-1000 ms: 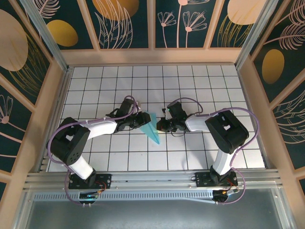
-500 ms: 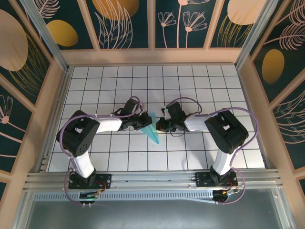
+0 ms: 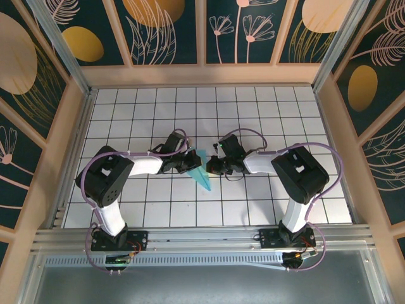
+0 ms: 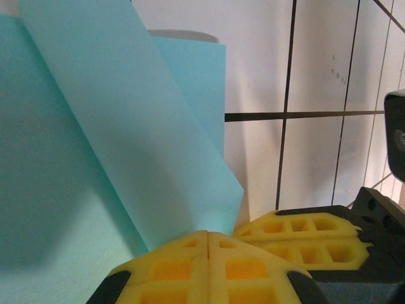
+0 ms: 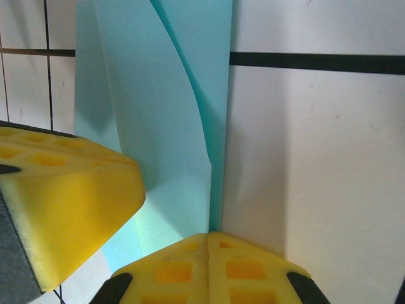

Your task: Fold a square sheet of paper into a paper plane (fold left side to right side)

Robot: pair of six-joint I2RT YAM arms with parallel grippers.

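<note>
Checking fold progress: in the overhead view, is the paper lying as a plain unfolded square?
No, the teal paper is a narrow folded wedge that tapers to a sharp tip at its near end.

Light teal paper plane (image 3: 204, 177), white counter (image 3: 266, 107) with black grid lines, yellow gripper pads (image 4: 171, 269), dark teal leafy-print walls (image 3: 171, 31).

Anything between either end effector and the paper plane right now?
Nothing visible stands in the way. The left end effector and the right end effector are both shut, with their tips right at the paper plane from opposite sides. The wrist views show only paper, bare grid and part of the other gripper ahead of the pads.
</note>
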